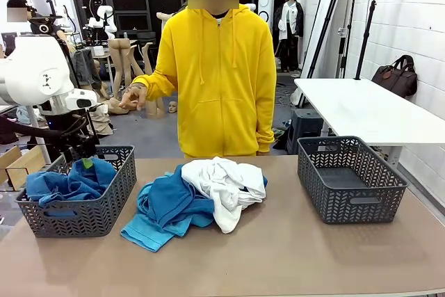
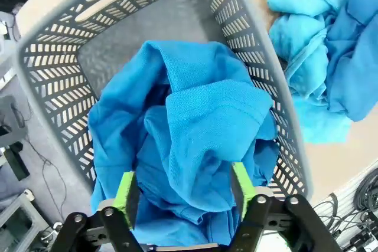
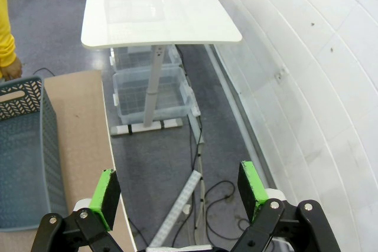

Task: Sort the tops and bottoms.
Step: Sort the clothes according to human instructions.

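A royal blue garment (image 1: 69, 182) (image 2: 195, 122) lies crumpled in the left grey mesh basket (image 1: 104, 206) (image 2: 53, 63). My left gripper (image 1: 82, 158) (image 2: 184, 196) hangs just above it, its green pads (image 2: 127, 196) spread apart, and the cloth lies loose below them. In the middle of the table is a pile of tops and bottoms: a blue one (image 1: 170, 203), a white one (image 1: 226, 182) and a turquoise one (image 1: 149, 231) (image 2: 295, 33). My right gripper (image 3: 178, 196) is open and holds nothing, off the table's right end over the floor.
An empty grey mesh basket (image 1: 351, 179) (image 3: 23, 146) stands at the right of the table. A person in a yellow zip hoodie (image 1: 219, 81) stands at the far edge, one hand (image 1: 133, 95) raised at the side. A white side table (image 1: 368, 109) (image 3: 159, 10) stands to the right.
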You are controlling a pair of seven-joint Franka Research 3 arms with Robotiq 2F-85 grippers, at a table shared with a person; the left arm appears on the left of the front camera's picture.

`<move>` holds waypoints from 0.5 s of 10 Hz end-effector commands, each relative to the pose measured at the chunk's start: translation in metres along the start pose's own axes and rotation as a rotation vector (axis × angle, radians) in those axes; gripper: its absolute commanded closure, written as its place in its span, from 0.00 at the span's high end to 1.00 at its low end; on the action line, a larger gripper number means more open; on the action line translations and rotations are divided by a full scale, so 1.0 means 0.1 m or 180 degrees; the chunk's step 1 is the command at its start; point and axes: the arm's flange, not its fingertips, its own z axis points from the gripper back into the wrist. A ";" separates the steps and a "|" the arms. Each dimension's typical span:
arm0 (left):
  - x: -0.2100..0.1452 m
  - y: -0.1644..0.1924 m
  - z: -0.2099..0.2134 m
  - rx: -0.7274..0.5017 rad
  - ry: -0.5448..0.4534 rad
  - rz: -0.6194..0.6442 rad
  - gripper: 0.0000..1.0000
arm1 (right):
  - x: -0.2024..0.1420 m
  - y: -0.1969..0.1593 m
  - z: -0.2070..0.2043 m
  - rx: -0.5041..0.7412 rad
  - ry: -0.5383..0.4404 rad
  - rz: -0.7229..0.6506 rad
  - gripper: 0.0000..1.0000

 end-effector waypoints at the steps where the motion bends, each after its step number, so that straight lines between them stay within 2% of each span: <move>1: -0.07 0.02 0.22 -0.0107 -0.0137 -0.0061 1.00 | -0.01 0.01 0.00 0.0004 0.0028 0.0024 1.00; 5: -0.28 -0.13 0.77 0.0075 -0.0497 -0.0203 1.00 | -0.01 0.01 0.00 0.0004 0.0028 0.0024 1.00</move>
